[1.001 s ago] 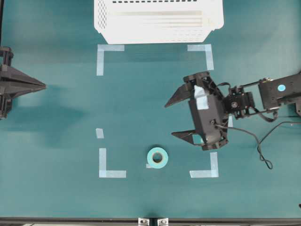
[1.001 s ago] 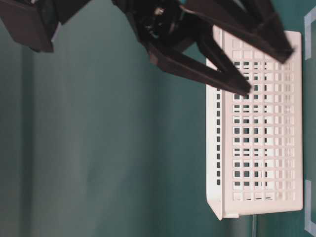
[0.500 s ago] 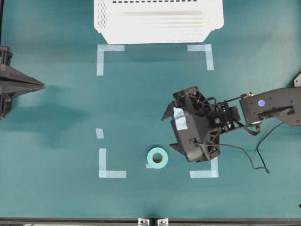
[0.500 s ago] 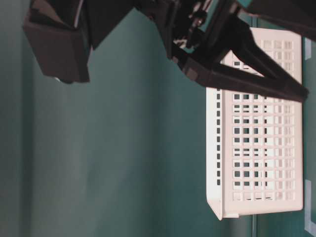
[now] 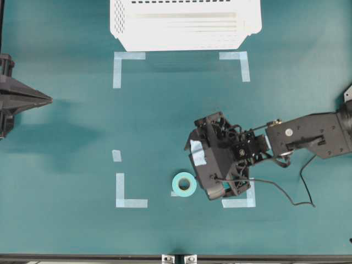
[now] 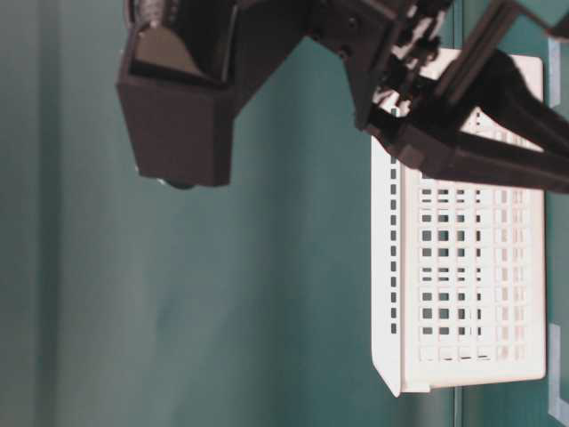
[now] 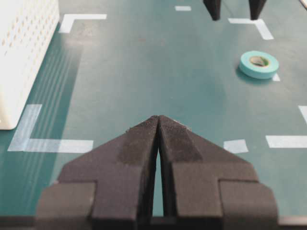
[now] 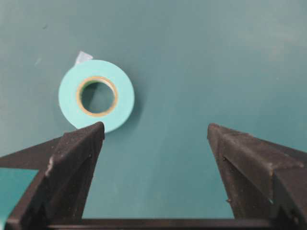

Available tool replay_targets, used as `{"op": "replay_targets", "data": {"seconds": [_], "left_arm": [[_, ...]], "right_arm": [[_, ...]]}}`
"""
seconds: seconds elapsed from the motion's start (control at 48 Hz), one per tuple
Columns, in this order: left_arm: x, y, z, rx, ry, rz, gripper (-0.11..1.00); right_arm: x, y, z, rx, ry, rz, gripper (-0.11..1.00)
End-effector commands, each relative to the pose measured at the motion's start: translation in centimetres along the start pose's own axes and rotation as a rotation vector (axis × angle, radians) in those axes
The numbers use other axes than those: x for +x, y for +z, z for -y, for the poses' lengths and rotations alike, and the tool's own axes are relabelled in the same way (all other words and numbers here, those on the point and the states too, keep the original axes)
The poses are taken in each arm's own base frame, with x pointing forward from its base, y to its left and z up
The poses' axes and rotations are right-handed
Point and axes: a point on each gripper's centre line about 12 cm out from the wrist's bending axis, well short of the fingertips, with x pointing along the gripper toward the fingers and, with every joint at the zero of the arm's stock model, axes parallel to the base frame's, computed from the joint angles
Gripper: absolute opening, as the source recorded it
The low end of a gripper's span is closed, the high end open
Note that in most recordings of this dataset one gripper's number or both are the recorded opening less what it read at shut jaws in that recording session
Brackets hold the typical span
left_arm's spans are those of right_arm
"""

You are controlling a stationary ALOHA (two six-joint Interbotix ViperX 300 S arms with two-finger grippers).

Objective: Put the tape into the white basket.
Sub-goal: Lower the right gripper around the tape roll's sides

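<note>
The tape (image 5: pixel 184 184), a small mint-green roll, lies flat on the teal table near the front; it also shows in the left wrist view (image 7: pixel 259 64). My right gripper (image 8: pixel 156 128) hangs open just right of it and points down at the table. In the right wrist view the tape (image 8: pixel 96 95) sits just beyond the left fingertip (image 8: pixel 91 136), outside the gap. The white basket (image 5: pixel 118 22) stands at the back edge, far from the tape. My left gripper (image 5: pixel 48 99) rests shut at the left side, with nothing in it.
Pale blue corner marks (image 5: pixel 124 60) (image 5: pixel 239 58) (image 5: pixel 129 201) (image 5: pixel 245 201) frame a square on the table, with a small strip (image 5: pixel 116 155) at its left side. A black cable (image 5: pixel 291 192) loops beneath my right arm (image 5: pixel 308 135).
My right gripper has moved forward and left, ending next to the tape, and tipped down towards the table. Its jaws stayed open. The left gripper and the tape have not moved.
</note>
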Motion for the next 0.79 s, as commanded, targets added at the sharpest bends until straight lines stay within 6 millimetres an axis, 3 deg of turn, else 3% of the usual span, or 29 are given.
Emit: {"op": "replay_targets", "data": {"seconds": [0.0, 0.771], "left_arm": [[0.1, 0.5, 0.1, -0.003, -0.003, 0.009, -0.11], [0.1, 0.5, 0.0, -0.003, -0.002, 0.009, -0.11]], "right_arm": [[-0.2, 1.1, -0.3, -0.005, 0.006, 0.031, 0.94], [2.9, 0.5, -2.8, 0.039, 0.042, -0.014, 0.95]]}}
